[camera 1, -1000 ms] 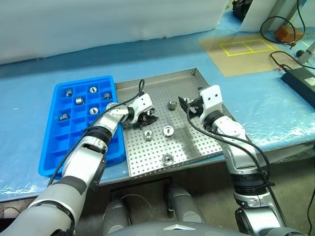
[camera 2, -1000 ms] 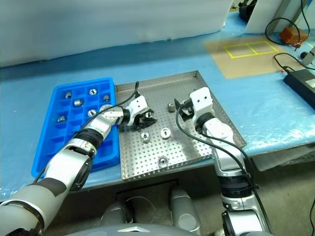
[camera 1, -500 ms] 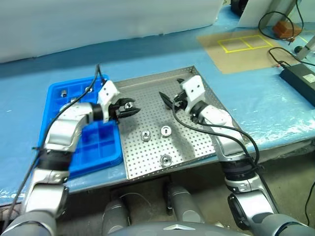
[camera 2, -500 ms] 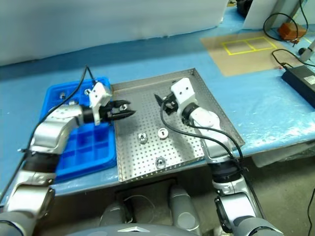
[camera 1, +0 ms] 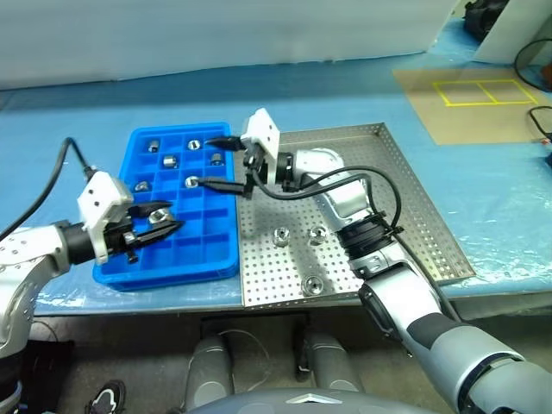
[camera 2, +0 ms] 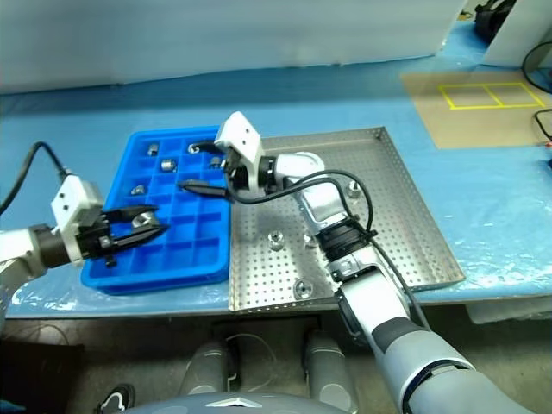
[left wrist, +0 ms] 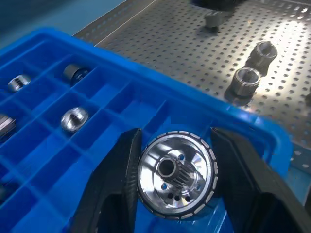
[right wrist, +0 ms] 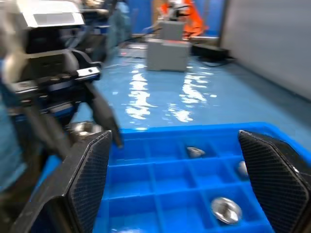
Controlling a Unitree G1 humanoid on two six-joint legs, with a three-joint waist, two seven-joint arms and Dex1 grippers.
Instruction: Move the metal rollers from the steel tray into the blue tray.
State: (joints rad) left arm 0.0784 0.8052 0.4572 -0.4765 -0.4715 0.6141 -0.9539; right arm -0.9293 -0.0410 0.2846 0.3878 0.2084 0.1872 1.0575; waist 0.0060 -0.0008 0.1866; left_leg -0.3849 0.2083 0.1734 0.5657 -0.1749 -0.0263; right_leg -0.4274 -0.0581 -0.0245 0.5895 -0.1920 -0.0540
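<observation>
Left tool grips a metal roller over the blue tray, left of centre. Right tool gapes empty above it. Four rollers remain on the steel tray.

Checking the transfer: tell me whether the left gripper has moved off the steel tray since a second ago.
Yes. The left gripper, jaws shut on a metal roller, has swung left off the steel tray and now hangs over the blue tray near its front edge.
</observation>
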